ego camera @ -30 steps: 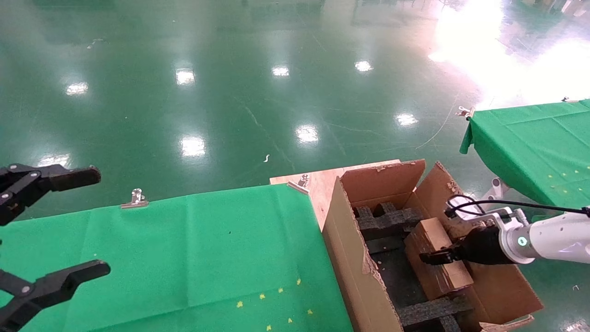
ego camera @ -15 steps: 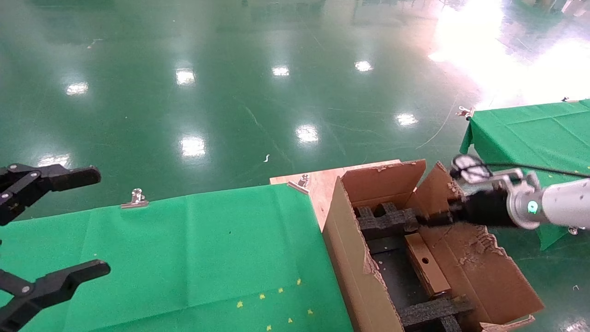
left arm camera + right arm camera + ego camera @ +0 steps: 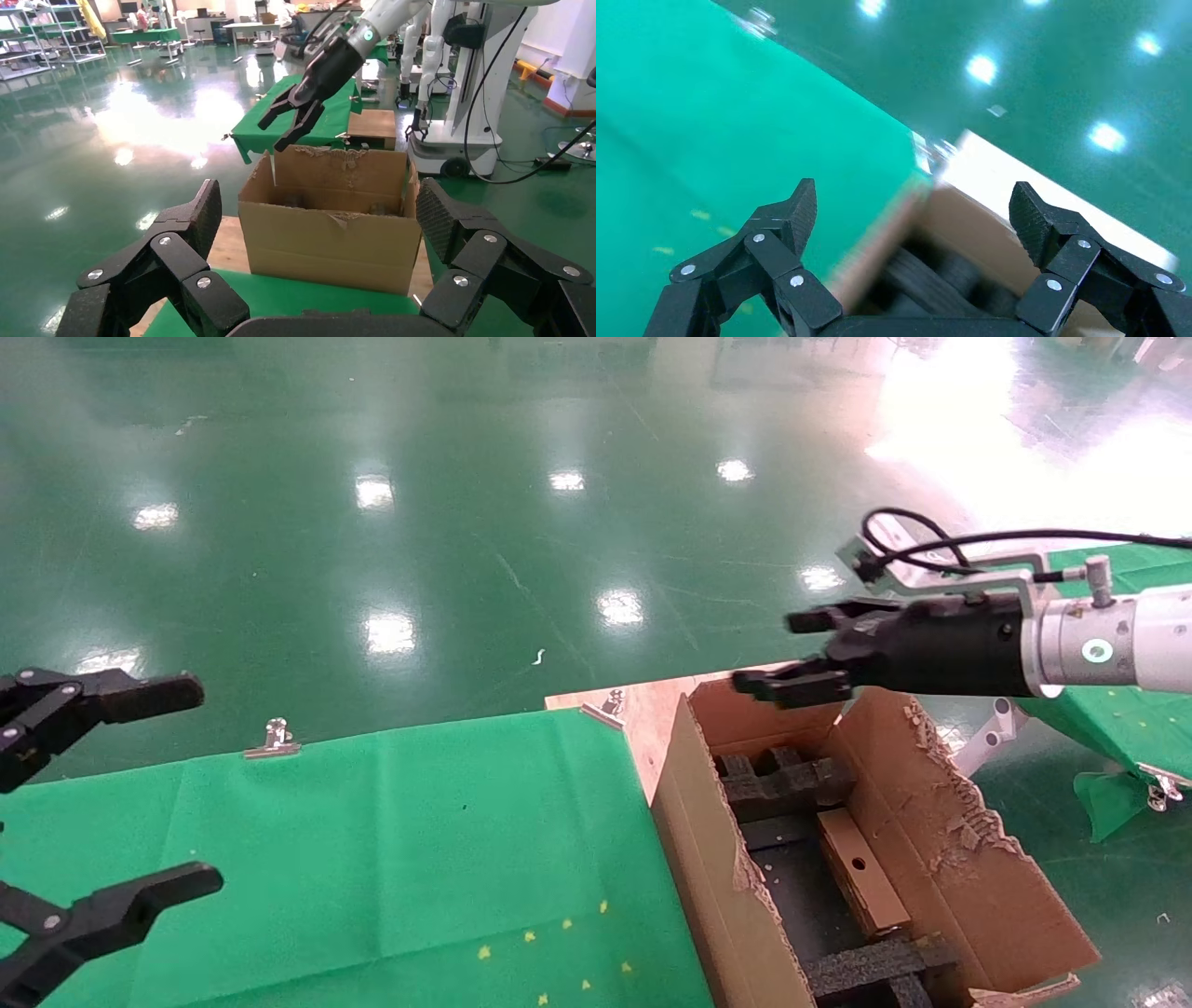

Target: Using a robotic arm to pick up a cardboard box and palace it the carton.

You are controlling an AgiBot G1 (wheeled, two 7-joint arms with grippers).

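The right pincer [image 3: 792,654] is hanging in the air with its fingers apart, holding nothing. Below it the carton [image 3: 968,887] is sitting open, and the cardboard box [image 3: 861,882] is lying inside, between the black foam pieces [image 3: 787,780]. Far off, the left pincer [image 3: 112,803] is waiting spread wide over the green counter [image 3: 372,859]

At the right of the frame, the robotic arm [image 3: 1131,649] shows a white tube with a glowing teal ring, a black wrist, a grey camera bracket trailing a looped black cable, and a black linked pincer [image 3: 792,654] with silver screws at its joints.
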